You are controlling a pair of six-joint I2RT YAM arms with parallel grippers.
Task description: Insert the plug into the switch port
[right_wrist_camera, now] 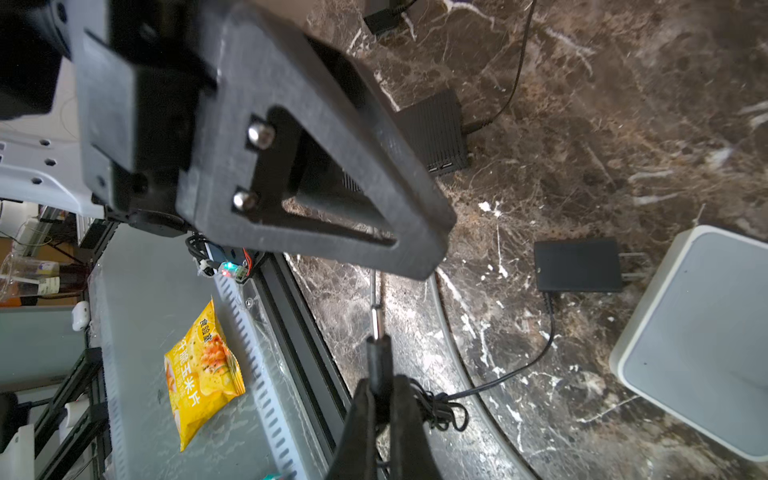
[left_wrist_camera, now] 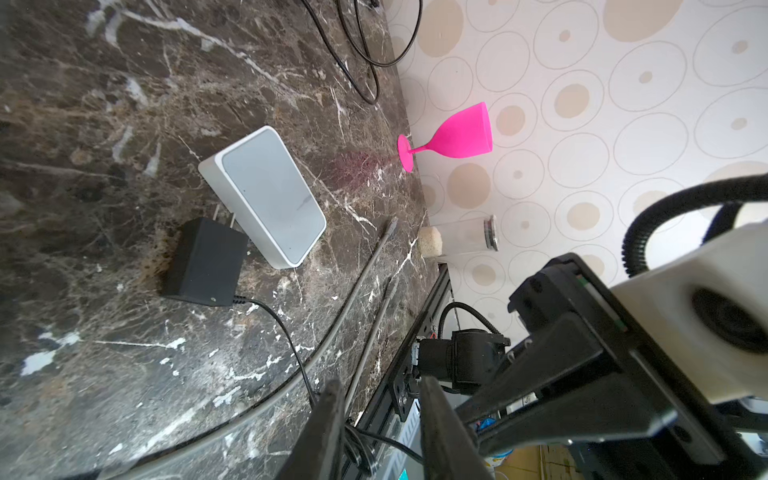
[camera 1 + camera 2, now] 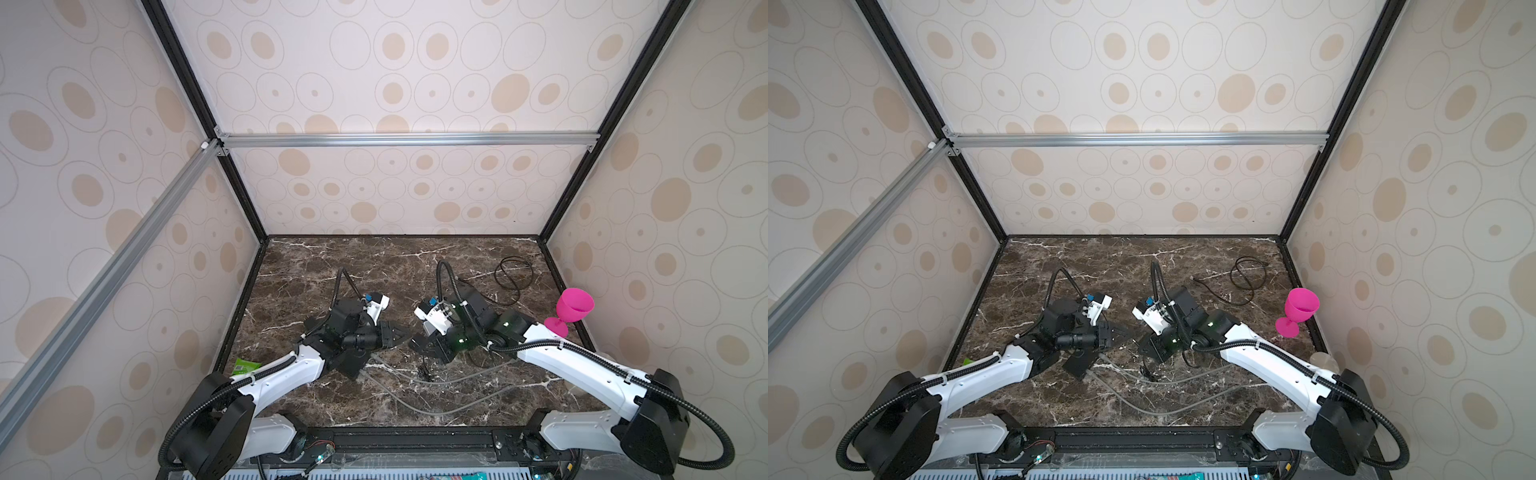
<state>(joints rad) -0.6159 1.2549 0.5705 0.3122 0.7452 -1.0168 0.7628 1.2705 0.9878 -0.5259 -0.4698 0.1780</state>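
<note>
Near the front edge of the worktop (image 3: 374,257), two grey cables (image 2: 358,286) lie in long curves. Just behind them, about the middle, the two claws stand close, tip toward tip. The right claw (image 1: 380,415) is pinching the black plug (image 1: 378,357), and its metal tip sticks out free beyond the fingertips. The left claw (image 2: 382,428) stands spread. The white switch (image 2: 266,195) lies flat, apart from the plug, with a black adapter (image 2: 203,262) just beside it. A pink goblet (image 3: 571,309) stands at the right edge. Farther, a black cord (image 3: 513,272) is coiled near the far right corner.
</note>
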